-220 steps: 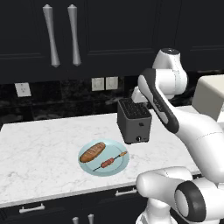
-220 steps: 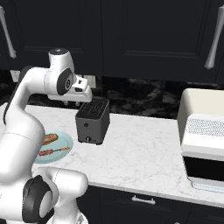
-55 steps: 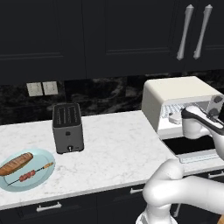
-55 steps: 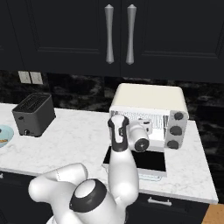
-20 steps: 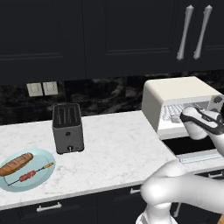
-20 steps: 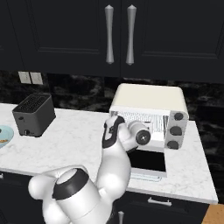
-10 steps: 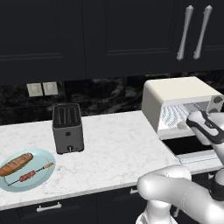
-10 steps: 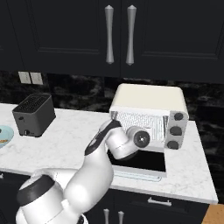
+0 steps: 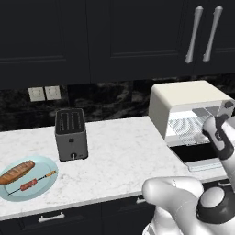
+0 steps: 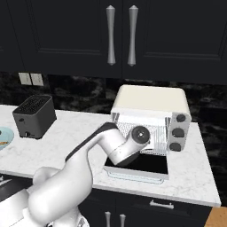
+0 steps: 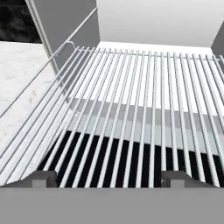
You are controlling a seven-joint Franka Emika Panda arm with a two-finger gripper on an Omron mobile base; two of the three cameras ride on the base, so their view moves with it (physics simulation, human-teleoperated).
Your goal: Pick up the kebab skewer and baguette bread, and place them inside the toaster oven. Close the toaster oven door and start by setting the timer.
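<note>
Toaster oven (image 10: 150, 99), unlabelled knobs (image 10: 178, 132)

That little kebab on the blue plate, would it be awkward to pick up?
Probably fiddly: the kebab skewer is a thin stick lying flat on the plate, leaving little to pinch. It looks light and likely stiff. Its chunks sit mid-stick, so it might tilt if gripped at one end. The baguette bread lies close beside it.

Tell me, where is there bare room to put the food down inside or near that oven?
The wire rack inside the toaster oven is bare. Bare counter lies between the slot toaster and the oven. The plate is crowded, holding baguette bread and kebab skewer.
</note>
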